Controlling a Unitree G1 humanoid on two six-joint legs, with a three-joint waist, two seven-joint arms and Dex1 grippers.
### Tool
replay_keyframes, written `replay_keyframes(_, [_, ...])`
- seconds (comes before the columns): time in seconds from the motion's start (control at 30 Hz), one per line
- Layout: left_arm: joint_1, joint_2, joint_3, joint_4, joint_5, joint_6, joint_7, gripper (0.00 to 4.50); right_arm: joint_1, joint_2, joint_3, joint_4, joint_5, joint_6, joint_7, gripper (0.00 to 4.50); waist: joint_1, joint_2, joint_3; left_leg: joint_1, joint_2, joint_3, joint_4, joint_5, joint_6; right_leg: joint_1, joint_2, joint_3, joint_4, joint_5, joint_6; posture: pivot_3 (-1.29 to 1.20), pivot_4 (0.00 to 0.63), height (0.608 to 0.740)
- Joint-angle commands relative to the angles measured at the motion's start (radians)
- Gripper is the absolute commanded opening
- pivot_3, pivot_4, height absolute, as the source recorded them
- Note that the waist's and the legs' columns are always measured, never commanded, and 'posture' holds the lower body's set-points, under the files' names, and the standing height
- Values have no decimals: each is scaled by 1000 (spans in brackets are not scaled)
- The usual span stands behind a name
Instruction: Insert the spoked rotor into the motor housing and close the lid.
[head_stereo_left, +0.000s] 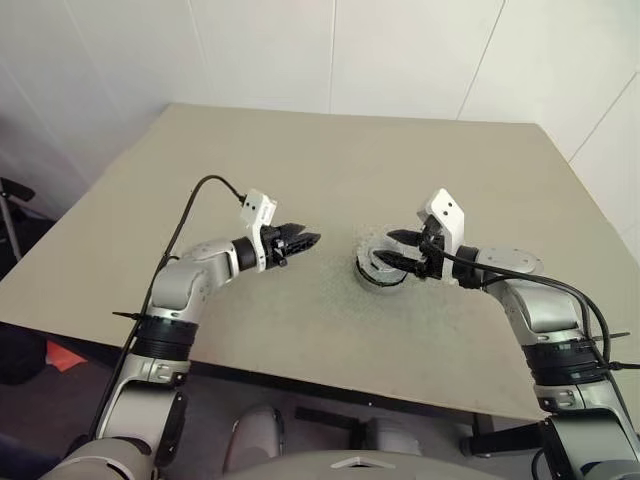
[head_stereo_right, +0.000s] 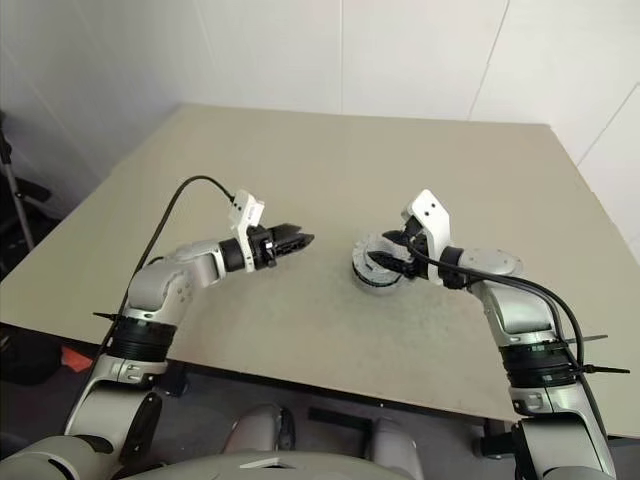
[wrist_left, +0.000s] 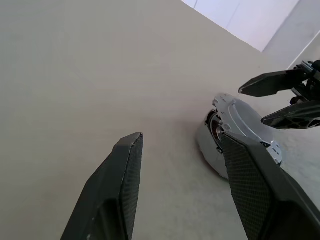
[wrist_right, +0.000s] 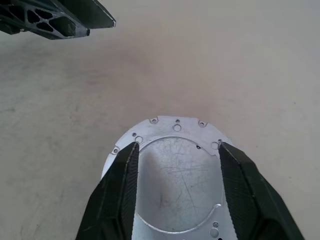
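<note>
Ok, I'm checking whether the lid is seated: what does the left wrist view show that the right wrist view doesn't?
Left wrist view: the motor housing's side wall, a copper-brown sliver under the lid's edge, and the open right gripper over it. Right wrist view: the lid's flat top face with its rim holes, seen from above. Both: the lid on the housing, the tan table, the open left gripper.

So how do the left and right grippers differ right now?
The right gripper hangs over the round silver assembly, its open fingers straddling the flat top plate; the left gripper is off to the side, above bare table, holding nothing. They point toward each other from opposite sides. Both are open with black fingers.
</note>
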Motion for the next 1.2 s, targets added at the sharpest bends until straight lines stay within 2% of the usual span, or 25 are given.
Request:
replay_keyframes(0.03, [-24, 14, 5, -8, -4, -1, -9, 2603, 6, 1, 2, -30, -7, -28, -20, 4016, 0, 0, 0, 0, 0, 0, 0, 0, 0, 0, 0, 0, 0, 0, 0, 0, 0, 740])
replay_keyframes(0.07, [-24, 15, 3, -7, -2, -1, -9, 2603, 7, 2, 9, -21, -19, -30, -32, 4369, 0, 0, 0, 0, 0, 0, 0, 0, 0, 0, 0, 0, 0, 0, 0, 0, 0, 740])
replay_keyframes(0.1, [-24, 16, 2, -7, -1, -1, -9, 2603, 9, 3, 14, -13, -23, -33, -34, 4477, -1, 0, 0, 0, 0, 0, 0, 0, 0, 0, 0, 0, 0, 0, 0, 0, 0, 740])
replay_keyframes(0.5, [-26, 20, 9, 5, 24, -8, 24, 2603, 6, 14, 49, 66, -51, -76, -29, 4477, 0, 0, 0, 0, 0, -1, 0, 0, 0, 1, 0, 0, 0, 0, 0, 0, 0, 740])
replay_keyframes(0.57, [-26, 21, 13, 8, 25, -9, 29, 2603, 2, 15, 52, 81, -62, -79, -40, 4081, -1, 0, 0, 0, -1, -1, 0, 0, 0, 1, 0, 0, 0, 0, 0, 0, 0, 740])
replay_keyframes(0.67, [-26, 20, 15, 9, 28, -10, 35, 2603, 1, 4, 59, 88, -70, -89, -28, 3201, -1, 0, 0, 0, -1, -1, 0, 0, 0, 1, 0, 0, 0, 0, 0, 0, 0, 740])
replay_keyframes(0.7, [-26, 20, 16, 9, 28, -11, 37, 2603, -2, 1, 55, 85, -65, -88, -24, 3122, -1, 0, 0, 0, -1, -1, 0, 0, 0, 1, 0, 0, 0, 0, 0, 0, 0, 740])
replay_keyframes(1.03, [-16, 17, 17, 7, 31, -16, 46, 2603, -11, -20, 8, 42, -4, -98, 31, 3123, 0, 0, 0, 0, -1, -2, 0, 0, 0, 1, 0, 0, 0, 0, 0, 0, 0, 740])
replay_keyframes(1.2, [-14, 15, 15, 7, 32, -18, 47, 2603, 26, -61, 39, 39, -24, -101, 78, 3123, 6, 0, 0, -1, -1, -2, 0, -1, 2, 1, 0, 0, 0, 0, 0, 0, 0, 740])
